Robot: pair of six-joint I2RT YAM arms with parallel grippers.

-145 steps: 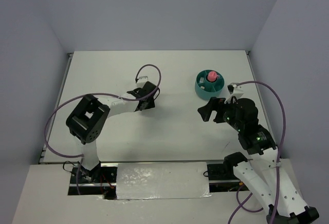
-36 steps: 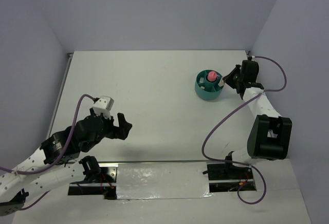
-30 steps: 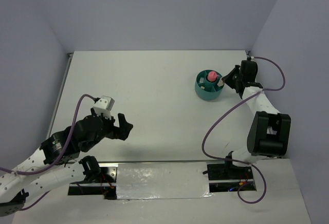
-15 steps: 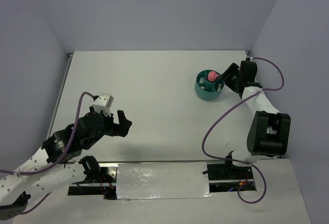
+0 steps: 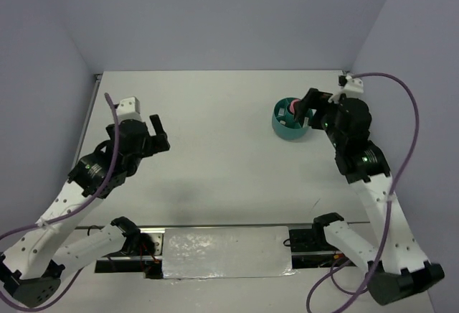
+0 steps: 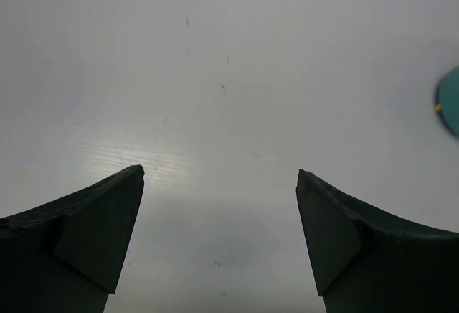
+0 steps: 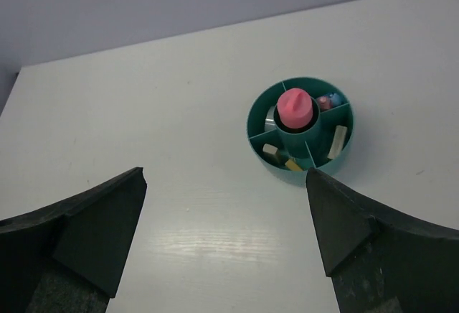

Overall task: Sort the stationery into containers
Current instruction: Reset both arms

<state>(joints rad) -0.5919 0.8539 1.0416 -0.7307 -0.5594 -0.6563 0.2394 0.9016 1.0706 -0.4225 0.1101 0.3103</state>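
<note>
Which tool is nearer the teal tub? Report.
Right. The right tool hovers open well above the height of the teal tub, short of it; the left tool, also open, is far to its left.

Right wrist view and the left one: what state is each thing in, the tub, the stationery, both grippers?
Teal tub: upright, open-topped.
Pink-capped case: upright, in the tub's centre.
Beige eraser: lying in the tub's outer ring.
Left gripper: open, empty.
Right gripper: open, empty.

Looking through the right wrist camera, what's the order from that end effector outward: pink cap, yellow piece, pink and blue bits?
1. yellow piece, near compartment of the teal tub.
2. pink cap, centre cup.
3. pink and blue bits, far-right compartment.
</note>
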